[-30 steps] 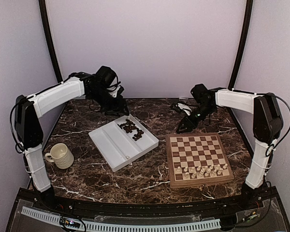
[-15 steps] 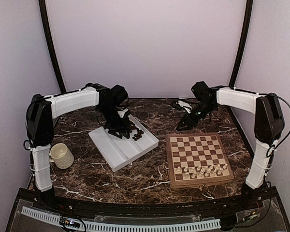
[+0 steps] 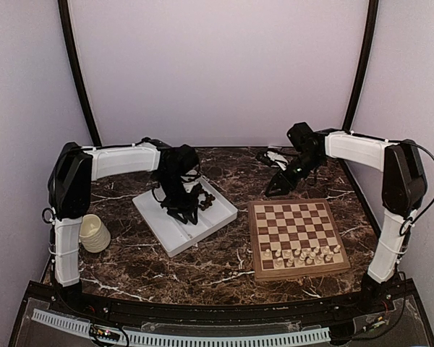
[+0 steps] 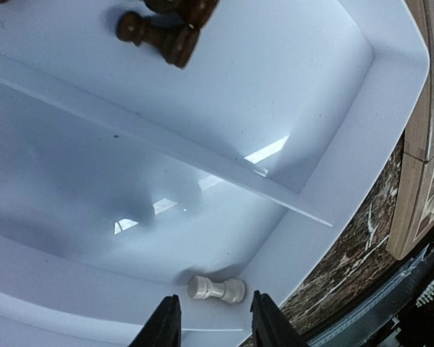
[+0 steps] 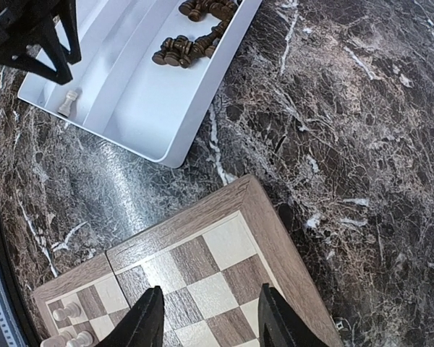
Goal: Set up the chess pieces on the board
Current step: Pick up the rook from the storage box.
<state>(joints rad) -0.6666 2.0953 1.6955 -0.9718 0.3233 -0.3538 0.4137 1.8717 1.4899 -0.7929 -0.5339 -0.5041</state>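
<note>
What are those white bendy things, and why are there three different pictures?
Those are two robot arms, the left arm and the right arm, bolted to a marble table. The wide picture comes from a camera above and behind them. The other two come from little cameras on each wrist, looking past that arm's own fingers.

On the table are a chessboard with white pieces on its near rows, a white tray with a pile of dark pieces, and a mug.

The left tool hangs open over a lone white piece lying on its side in the tray. The right tool is open above a corner of the chessboard. Neither holds anything.
</note>
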